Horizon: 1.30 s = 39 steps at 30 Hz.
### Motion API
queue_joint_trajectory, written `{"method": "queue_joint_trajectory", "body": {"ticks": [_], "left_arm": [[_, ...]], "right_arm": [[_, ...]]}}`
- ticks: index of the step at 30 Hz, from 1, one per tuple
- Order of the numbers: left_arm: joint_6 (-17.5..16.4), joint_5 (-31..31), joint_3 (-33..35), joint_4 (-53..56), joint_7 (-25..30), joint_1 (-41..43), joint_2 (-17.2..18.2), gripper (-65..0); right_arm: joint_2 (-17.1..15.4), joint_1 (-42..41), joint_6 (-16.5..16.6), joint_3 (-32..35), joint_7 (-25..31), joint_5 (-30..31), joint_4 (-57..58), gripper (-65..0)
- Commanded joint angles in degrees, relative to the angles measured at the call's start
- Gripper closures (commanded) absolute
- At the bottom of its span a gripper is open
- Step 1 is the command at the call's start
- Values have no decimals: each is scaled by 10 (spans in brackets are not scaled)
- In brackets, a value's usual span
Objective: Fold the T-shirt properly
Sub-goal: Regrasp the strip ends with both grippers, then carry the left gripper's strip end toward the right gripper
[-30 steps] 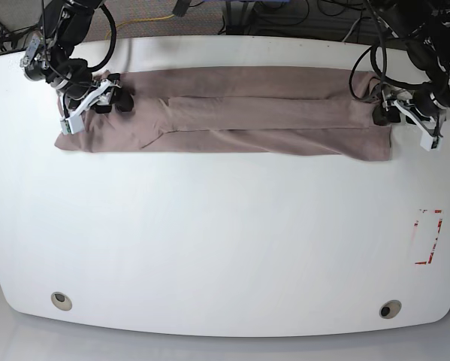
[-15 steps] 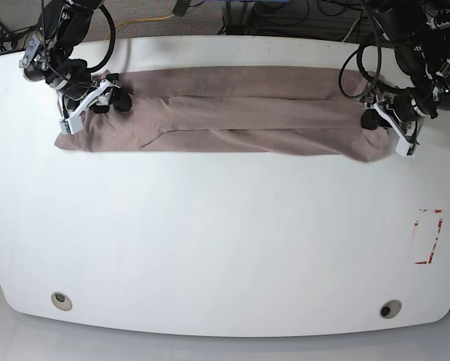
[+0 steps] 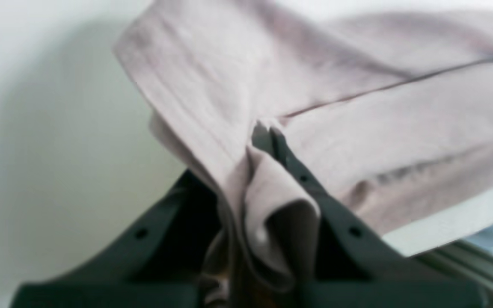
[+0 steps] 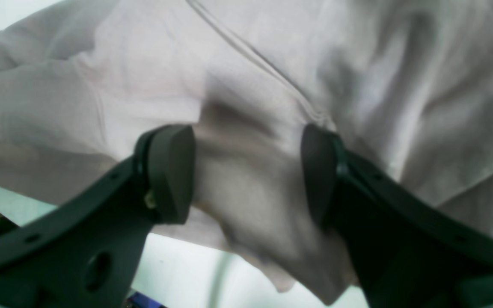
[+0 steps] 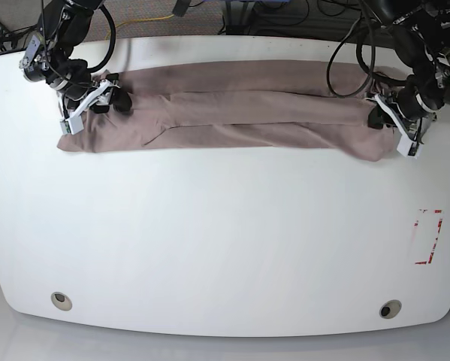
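The mauve-brown T-shirt [image 5: 247, 113] lies folded into a long band across the far part of the white table [image 5: 225, 226]. My left gripper [image 5: 376, 118], on the right of the base view, is at the shirt's right end. In the left wrist view it [image 3: 268, 137] is shut on a bunched fold of the shirt [image 3: 400, 128]. My right gripper [image 5: 113, 100] is at the shirt's left end. In the right wrist view it [image 4: 246, 171] is open, with the shirt [image 4: 272, 64] lying between and behind its spread pads [image 4: 173, 171].
A red-marked rectangle [image 5: 427, 237] is on the table at the right. Two round holes [image 5: 61, 301] [image 5: 390, 309] sit near the front edge. Cables [image 5: 285, 15] run behind the far edge.
My left gripper moved in onto the shirt's right end and shut on it; that end is now bunched and drawn narrower. The right gripper has barely moved.
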<state>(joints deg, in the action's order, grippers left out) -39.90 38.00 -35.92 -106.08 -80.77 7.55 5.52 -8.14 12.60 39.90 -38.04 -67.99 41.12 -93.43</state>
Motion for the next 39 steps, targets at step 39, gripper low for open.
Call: {"method": "queue_joint_trajectory", "body": {"ticks": [39], "left_arm": [[-1,-101,390,-17,14,-43,-145,-186]], "right_arm": [[-8,-4,1,1,4,3,-6,-371]]}}
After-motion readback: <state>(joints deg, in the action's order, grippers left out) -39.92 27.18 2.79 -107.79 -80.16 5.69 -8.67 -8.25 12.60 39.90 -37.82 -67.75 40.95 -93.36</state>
